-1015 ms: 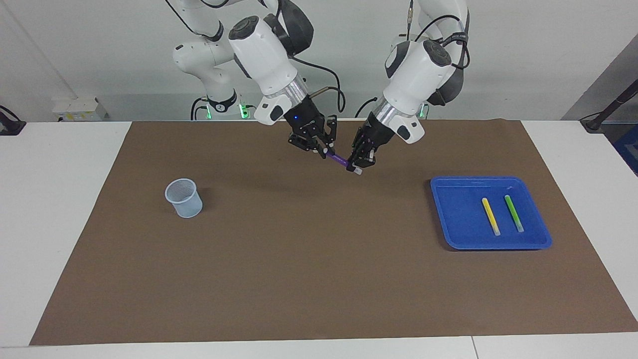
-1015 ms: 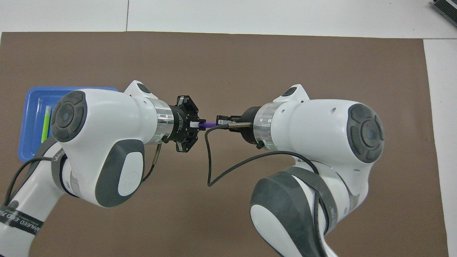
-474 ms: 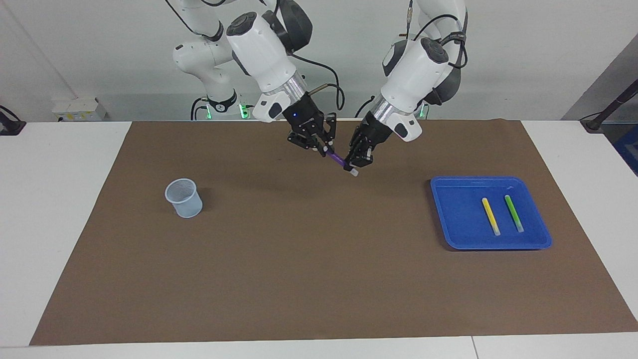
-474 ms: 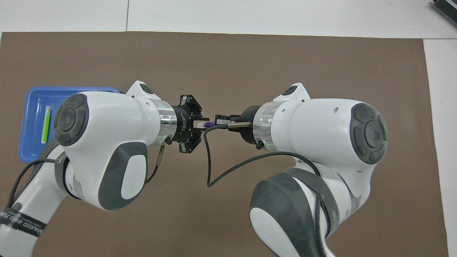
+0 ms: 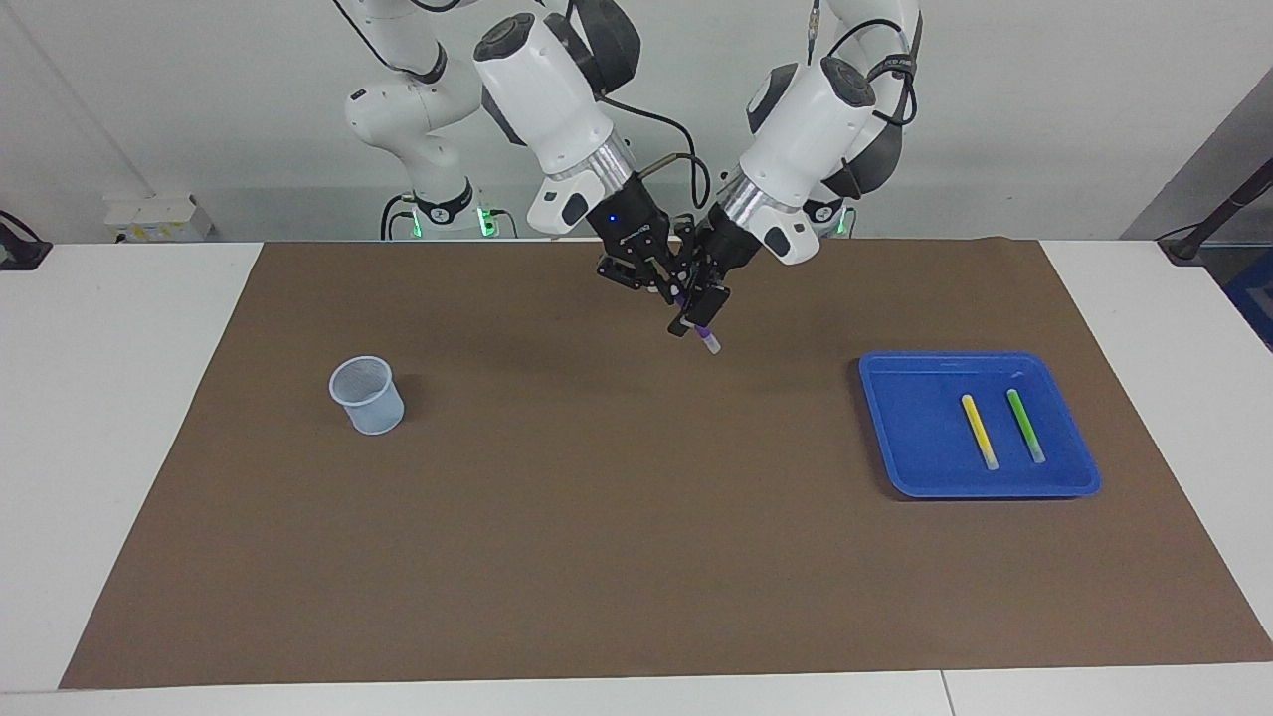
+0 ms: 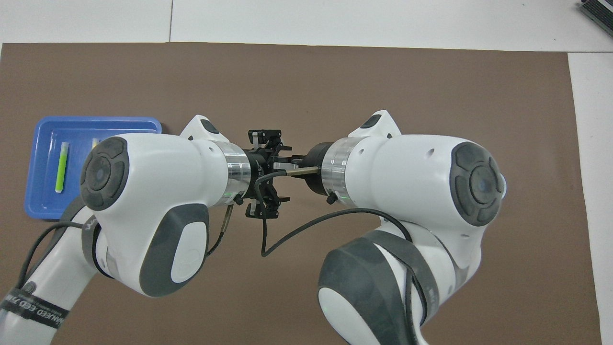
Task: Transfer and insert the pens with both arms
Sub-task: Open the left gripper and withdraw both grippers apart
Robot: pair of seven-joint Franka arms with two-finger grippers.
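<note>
Over the mat, close to the robots' edge, the two grippers meet in the air with the purple pen between them. The left gripper was clamped on the pen a second ago; now its fingers stand apart and it no longer grips it. The right gripper stays pinched on the pen's upper end. The pen lay slanted across the gap between the two hands and now hangs more steeply, pale cap end down. From overhead the wrists hide it.

I judge the handover just made: the pen has passed from the left arm to the right. The left gripper sits right beside the pen, so it has to back away before the right arm can carry the pen off cleanly.

Farther out, toward the right arm's end, the cup stands upright and looks empty; it is the likely place for the insertion. Toward the left arm's end, the tray holds the yellow pen and the green pen side by side, apart, both untouched. So two more transfers remain.
</note>
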